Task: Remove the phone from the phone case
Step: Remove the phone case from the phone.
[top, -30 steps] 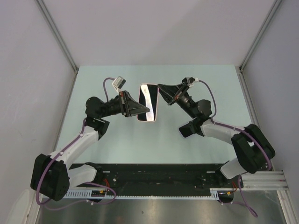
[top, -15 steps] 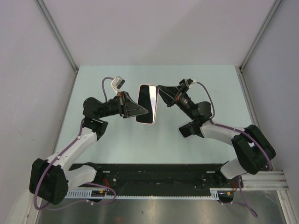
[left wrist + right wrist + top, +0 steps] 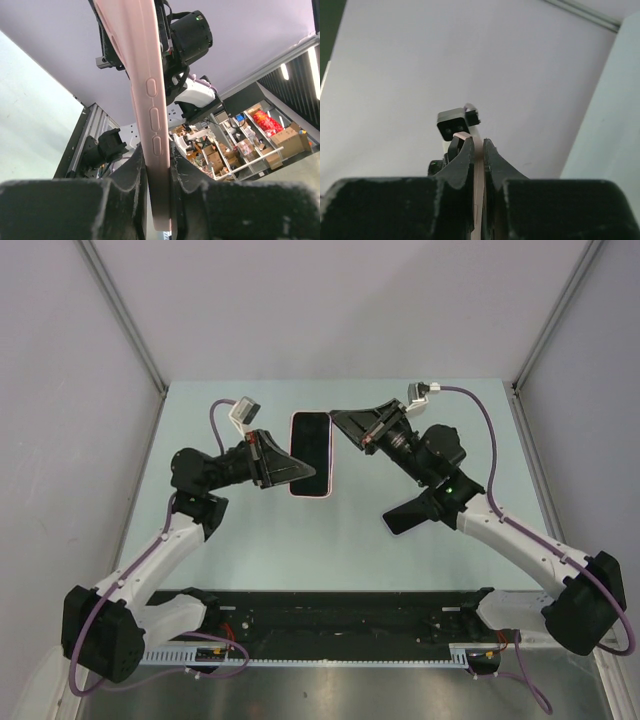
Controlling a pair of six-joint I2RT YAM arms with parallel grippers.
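A black-screened phone (image 3: 311,452) sits in a pale pink case (image 3: 311,494) and is held up above the table between both arms. My left gripper (image 3: 309,473) is shut on the case's left lower edge; the left wrist view shows the pink case edge (image 3: 152,100) with its side buttons clamped between the fingers (image 3: 134,175). My right gripper (image 3: 338,419) is shut on the upper right edge; the right wrist view shows a thin strip of the pink case (image 3: 478,170) pinched between its fingers (image 3: 465,160).
The pale green table (image 3: 250,540) lies below, walled by grey panels left, right and behind. A black rail (image 3: 340,615) runs along the near edge by the arm bases.
The phone has been lifted and turned more upright and moved slightly toward the back. The right arm has stretched out and raised its wrist; both grippers stay shut on the case.
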